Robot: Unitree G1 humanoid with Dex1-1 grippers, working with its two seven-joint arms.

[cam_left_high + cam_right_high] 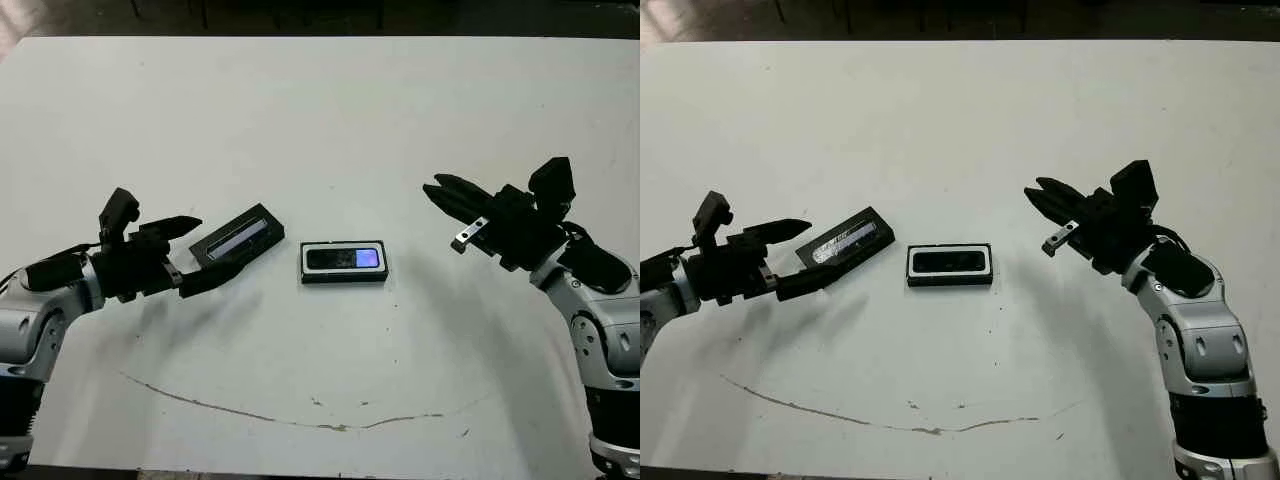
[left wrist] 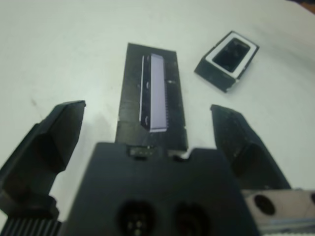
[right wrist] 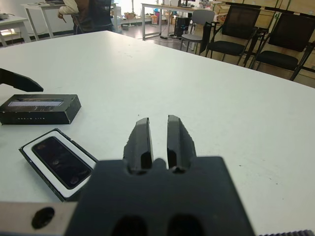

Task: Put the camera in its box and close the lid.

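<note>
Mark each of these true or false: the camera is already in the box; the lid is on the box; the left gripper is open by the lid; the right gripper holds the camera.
1. The camera lies in the box. True.
2. The lid is on the box. False: it lies apart on the table, on the box's left.
3. The left gripper is open at the lid. True: its fingers are spread, with the lid's near end between them in the wrist view.
4. The right gripper holds the camera. False: it hangs empty, fingers nearly together, on the box's right.
</note>
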